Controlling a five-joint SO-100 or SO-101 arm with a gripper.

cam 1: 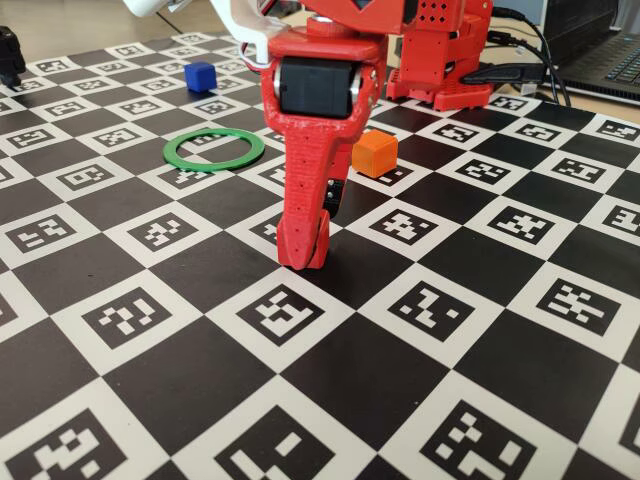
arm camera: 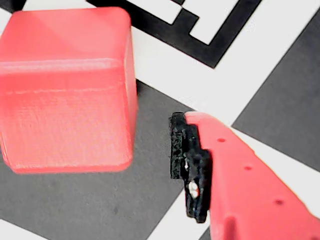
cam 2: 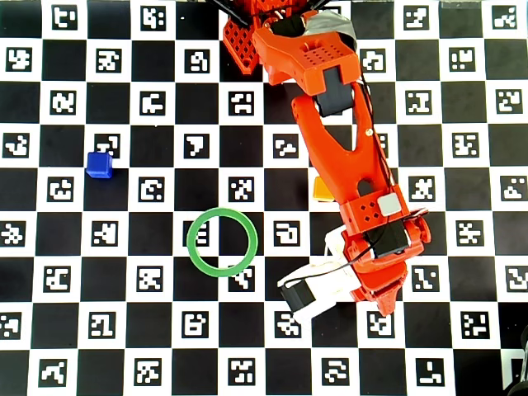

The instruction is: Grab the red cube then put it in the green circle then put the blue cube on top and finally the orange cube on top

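Nothing is stacked yet. The green circle (cam 2: pixel 222 241) lies empty on the desk (cam 1: pixel 480 360). In the overhead view the blue cube (cam 2: pixel 99 165) sits well to the circle's left and the orange cube (cam 2: pixel 322 190) to its upper right, half under the arm. The end effector (cam 1: pixel 305 255) is down at the desk well right of the circle, fingers parted; the wrist view shows the red cube (arm camera: pixel 65 90) just beside one finger (arm camera: pixel 187 165), not gripped. All three placements remain.
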